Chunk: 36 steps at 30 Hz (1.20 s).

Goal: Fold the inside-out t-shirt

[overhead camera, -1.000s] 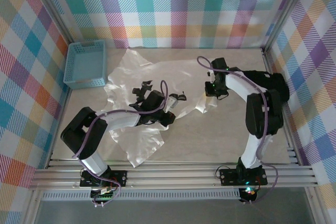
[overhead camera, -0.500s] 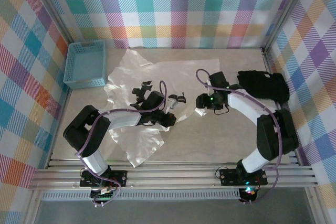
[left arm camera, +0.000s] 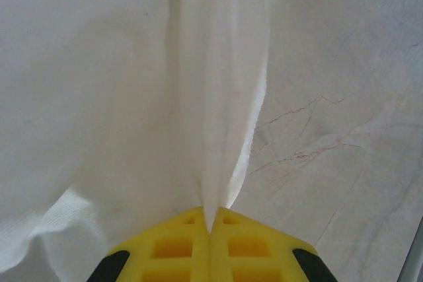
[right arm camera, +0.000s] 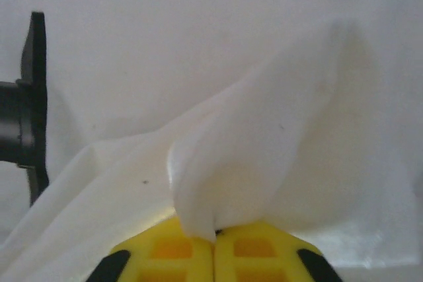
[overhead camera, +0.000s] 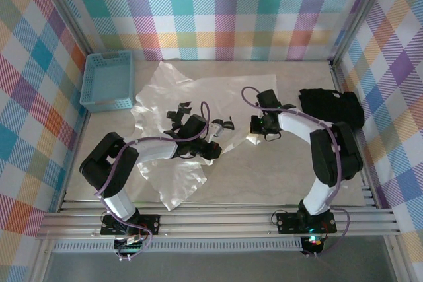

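The inside-out t-shirt [overhead camera: 165, 97] is white and thin, spread crumpled over the left and middle of the table. My left gripper [overhead camera: 220, 131] is at the shirt's middle right; in the left wrist view its yellow jaws [left arm camera: 210, 219] are shut on a narrow fold of the white cloth [left arm camera: 132, 97]. My right gripper [overhead camera: 254, 125] is at the shirt's right edge. In the right wrist view it [right arm camera: 215, 237] is shut on a bunched lip of cloth [right arm camera: 264, 130].
A blue basket [overhead camera: 107, 80] stands at the back left, just beside the shirt. A black folded garment [overhead camera: 330, 107] lies at the right, behind the right arm. Bare marbled table [overhead camera: 277, 170] stretches in front of the right gripper. Patterned walls close in the table's far side and both ends.
My right arm has moved a little at the shirt's right edge, and its jaws have closed on the cloth. The left arm has stayed put.
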Each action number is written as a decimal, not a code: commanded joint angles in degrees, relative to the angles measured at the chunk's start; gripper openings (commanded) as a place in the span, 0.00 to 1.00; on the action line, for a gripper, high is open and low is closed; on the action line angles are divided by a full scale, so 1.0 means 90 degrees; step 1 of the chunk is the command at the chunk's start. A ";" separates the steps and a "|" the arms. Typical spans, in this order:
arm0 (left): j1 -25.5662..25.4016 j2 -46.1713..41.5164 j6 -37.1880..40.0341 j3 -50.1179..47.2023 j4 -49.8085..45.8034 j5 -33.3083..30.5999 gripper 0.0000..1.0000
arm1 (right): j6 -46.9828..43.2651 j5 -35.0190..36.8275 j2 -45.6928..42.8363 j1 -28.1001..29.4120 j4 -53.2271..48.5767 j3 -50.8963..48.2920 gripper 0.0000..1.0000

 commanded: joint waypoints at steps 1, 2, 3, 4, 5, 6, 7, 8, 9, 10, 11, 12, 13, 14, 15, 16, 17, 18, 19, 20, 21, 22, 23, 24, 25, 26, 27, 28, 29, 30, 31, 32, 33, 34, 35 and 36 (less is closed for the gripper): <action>0.0186 -0.0302 -0.0248 -0.0142 0.0134 0.0047 0.00 | -0.0548 0.0007 -0.0714 -0.0369 -0.0360 0.0150 0.02; 0.0237 -0.0360 -0.0348 -0.0197 0.0232 0.0151 0.00 | -0.0762 -0.0281 -0.0857 -0.0446 -0.0455 0.0203 0.02; 0.0304 -0.0418 -0.0442 -0.0260 0.0327 0.0288 0.00 | -0.1032 -0.0605 -0.0991 -0.0489 -0.0534 0.0268 0.02; 0.0352 -0.0468 -0.0535 -0.0302 0.0424 0.0400 0.00 | -0.1265 -0.0831 -0.1104 -0.0492 -0.0665 0.0362 0.02; 0.0392 -0.0516 -0.0618 -0.0333 0.0486 0.0497 0.00 | -0.1429 -0.1029 -0.1179 -0.0499 -0.0763 0.0453 0.02; 0.0433 -0.0549 -0.0697 -0.0378 0.0563 0.0618 0.00 | -0.1660 -0.1430 -0.1221 -0.0509 -0.0855 0.0574 0.02; 0.0470 -0.0568 -0.0770 -0.0412 0.0665 0.0755 0.00 | -0.1865 -0.1852 -0.1216 -0.0509 -0.0916 0.0702 0.02; 0.0492 -0.0583 -0.0833 -0.0442 0.0731 0.0859 0.00 | -0.2011 -0.2165 -0.1169 -0.0516 -0.0906 0.0776 0.02; 0.0508 -0.0593 -0.0885 -0.0463 0.0805 0.0950 0.00 | -0.2126 -0.2460 -0.1088 -0.0520 -0.0865 0.0853 0.02; 0.0526 -0.0608 -0.0904 -0.0491 0.0860 0.1005 0.00 | -0.2224 -0.2628 -0.0918 -0.0517 -0.0832 0.0980 0.03; 0.0536 -0.0621 -0.0915 -0.0516 0.0886 0.1043 0.00 | -0.2226 -0.2542 -0.0735 -0.0520 -0.0844 0.1124 0.03; 0.0554 -0.0647 -0.0924 -0.0524 0.0882 0.1063 0.00 | -0.2132 -0.2171 -0.0449 -0.0519 -0.0910 0.1358 0.03; 0.0575 -0.0678 -0.0930 -0.0531 0.0872 0.1086 0.00 | -0.2011 -0.1578 -0.0095 -0.0538 -0.0970 0.1639 0.04; 0.0590 -0.0712 -0.0928 -0.0556 0.0873 0.1097 0.00 | -0.1895 -0.1075 0.0203 -0.0553 -0.1054 0.1872 0.04; 0.0605 -0.0743 -0.0929 -0.0567 0.0874 0.1102 0.00 | -0.1802 -0.0407 0.0555 -0.0548 -0.1236 0.2220 0.04; 0.0615 -0.0765 -0.0924 -0.0570 0.0873 0.1099 0.00 | -0.1730 0.0175 0.0928 -0.0543 -0.1444 0.2583 0.05; 0.0623 -0.0770 -0.0935 -0.0570 0.0891 0.1087 0.00 | -0.1678 0.0634 0.1210 -0.0543 -0.1618 0.2857 0.06; 0.0625 -0.0760 -0.0950 -0.0568 0.0893 0.1080 0.00 | -0.1649 0.1136 0.1439 -0.0520 -0.1786 0.3123 0.08; 0.0625 -0.0724 -0.0962 -0.0547 0.0897 0.1070 0.00 | -0.1629 0.1541 0.1577 -0.0502 -0.1885 0.3271 0.12; 0.0625 -0.0686 -0.0984 -0.0531 0.0898 0.1059 0.00 | -0.1607 0.1733 0.1594 -0.0481 -0.1930 0.3305 0.15; 0.0625 -0.0640 -0.0996 -0.0497 0.0897 0.1049 0.00 | -0.1590 0.1797 0.1502 -0.0469 -0.1908 0.3232 0.18; 0.0629 -0.0606 -0.1025 -0.0485 0.0918 0.1045 0.00 | -0.1568 0.1745 0.1330 -0.0449 -0.1814 0.3072 0.22; 0.0625 -0.0569 -0.1044 -0.0483 0.0948 0.1039 0.00 | -0.1534 0.1593 0.1064 -0.0422 -0.1637 0.2778 0.26; 0.0630 -0.0527 -0.1065 -0.0465 0.0978 0.1035 0.00 | -0.1491 0.1344 0.0770 -0.0385 -0.1473 0.2440 0.30; 0.0632 -0.0489 -0.1070 -0.0444 0.0976 0.1029 0.00 | -0.1420 0.1115 0.0459 -0.0352 -0.1342 0.2116 0.34; 0.0635 -0.0454 -0.1068 -0.0412 0.0971 0.1029 0.00 | -0.1337 0.0956 0.0215 -0.0301 -0.1246 0.1815 0.37; 0.0635 -0.0414 -0.1076 -0.0390 0.0952 0.1024 0.00 | -0.1293 0.0716 -0.0047 -0.0227 -0.1109 0.1481 0.40; 0.0635 -0.0384 -0.1070 -0.0374 0.0944 0.1033 0.00 | -0.1279 0.0488 -0.0313 -0.0127 -0.0960 0.1140 0.44; 0.0635 -0.0370 -0.1077 -0.0365 0.0933 0.1034 0.00 | -0.1228 0.0358 -0.0503 -0.0017 -0.0807 0.0882 0.46; 0.0640 -0.0345 -0.1079 -0.0341 0.0932 0.1047 0.00 | -0.1218 0.0211 -0.0659 0.0126 -0.0683 0.0641 0.49; 0.0635 -0.0331 -0.1076 -0.0328 0.0922 0.1058 0.00 | -0.1223 0.0164 -0.0744 0.0254 -0.0596 0.0486 0.52; 0.0635 -0.0321 -0.1071 -0.0317 0.0913 0.1068 0.00 | -0.1190 0.0247 -0.0775 0.0387 -0.0557 0.0373 0.54; 0.0635 -0.0320 -0.1065 -0.0299 0.0899 0.1071 0.00 | -0.1212 0.0355 -0.0767 0.0527 -0.0489 0.0258 0.56; 0.0635 -0.0320 -0.1063 -0.0297 0.0893 0.1064 0.00 | -0.1206 0.0482 -0.0703 0.0628 -0.0454 0.0186 0.58; 0.0636 -0.0308 -0.1067 -0.0291 0.0893 0.1072 0.00 | -0.1196 0.0609 -0.0610 0.0692 -0.0408 0.0163 0.61; 0.0636 -0.0314 -0.1058 -0.0282 0.0874 0.1070 0.00 | -0.1184 0.0720 -0.0479 0.0729 -0.0372 0.0162 0.64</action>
